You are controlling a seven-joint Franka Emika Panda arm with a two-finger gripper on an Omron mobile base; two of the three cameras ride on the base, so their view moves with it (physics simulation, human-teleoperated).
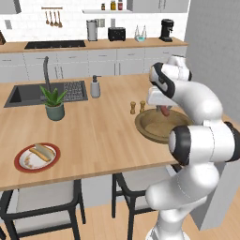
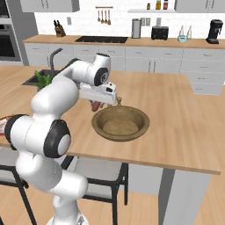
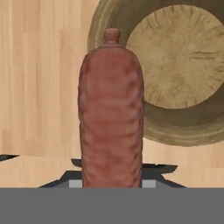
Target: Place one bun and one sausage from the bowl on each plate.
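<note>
Sausage in the claw above the bowl's near rim; delivery to a plate pending.

Left base view: the claw (image 1: 164, 110) hangs over the wooden bowl (image 1: 149, 130), pinching a reddish sausage (image 1: 164, 111); far off to its side along the counter sits a red-rimmed plate (image 1: 19, 163) already carrying a bun (image 1: 41, 152), its sausage not discernible. Right base view: the sausage (image 2: 96, 107) hangs beneath the claw (image 2: 97, 105), just outside the bowl (image 2: 140, 127) rim, and the bowl interior appears empty. Hand view: the sausage (image 3: 111, 114) stands lengthwise out from the fingers, gripped at its lower end, with the bowl (image 3: 188, 131) beyond and beside it, nothing in it. Judgement: loading is well advanced; this sausage remains to be plated.
</note>
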